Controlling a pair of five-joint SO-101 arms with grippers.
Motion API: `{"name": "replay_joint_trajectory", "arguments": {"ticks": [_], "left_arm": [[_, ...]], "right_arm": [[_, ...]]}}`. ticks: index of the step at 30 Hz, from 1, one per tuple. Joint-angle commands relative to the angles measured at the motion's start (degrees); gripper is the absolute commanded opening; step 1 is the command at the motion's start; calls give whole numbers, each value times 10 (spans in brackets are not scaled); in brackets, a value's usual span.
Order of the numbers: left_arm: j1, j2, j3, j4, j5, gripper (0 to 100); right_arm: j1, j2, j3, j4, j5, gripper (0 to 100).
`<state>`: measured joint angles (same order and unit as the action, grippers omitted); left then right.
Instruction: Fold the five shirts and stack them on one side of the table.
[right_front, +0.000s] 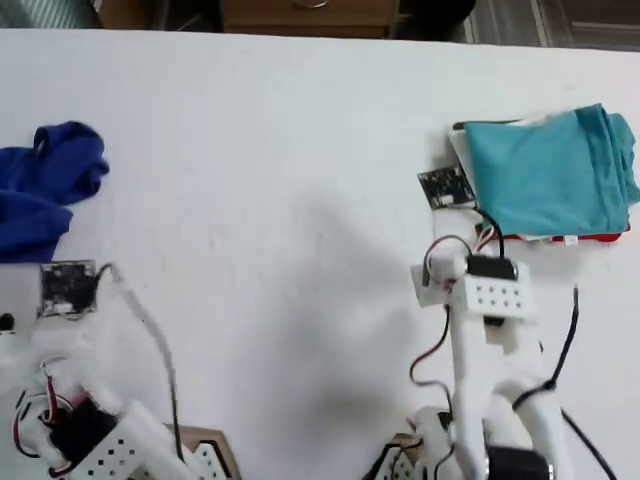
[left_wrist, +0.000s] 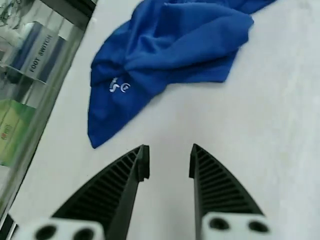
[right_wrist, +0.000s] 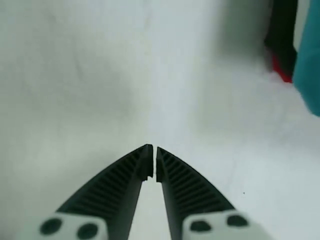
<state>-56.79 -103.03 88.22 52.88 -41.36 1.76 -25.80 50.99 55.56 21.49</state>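
Observation:
A crumpled blue shirt (right_front: 45, 185) lies at the table's left edge. In the left wrist view the blue shirt (left_wrist: 170, 45) is just ahead of my left gripper (left_wrist: 167, 162), which is open over bare table and holds nothing. A stack of folded shirts sits at the right side with a teal shirt (right_front: 550, 170) on top and a red edge (right_front: 590, 238) showing beneath. My right gripper (right_wrist: 152, 160) is shut on nothing, low over the table beside the stack. The teal shirt (right_wrist: 307, 65) and the red layer (right_wrist: 282, 70) show at the side of the right wrist view.
The white table (right_front: 280, 150) is bare across its middle. The left arm (right_front: 90, 430) and the right arm (right_front: 490, 300) stand at the near edge with loose cables (right_front: 150, 330). Beyond the table's left edge (left_wrist: 50, 115) are shelves with boxes.

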Motion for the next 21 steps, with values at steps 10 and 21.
{"name": "replay_joint_trajectory", "arguments": {"ticks": [10, 21], "left_arm": [[0, 469, -374, 98, 87, 155], [-3, 978, -820, 196, 170, 224]], "right_arm": [[-4, 32, -15, -38, 7, 21], [-13, 36, 87, -223, 8, 21]]}}
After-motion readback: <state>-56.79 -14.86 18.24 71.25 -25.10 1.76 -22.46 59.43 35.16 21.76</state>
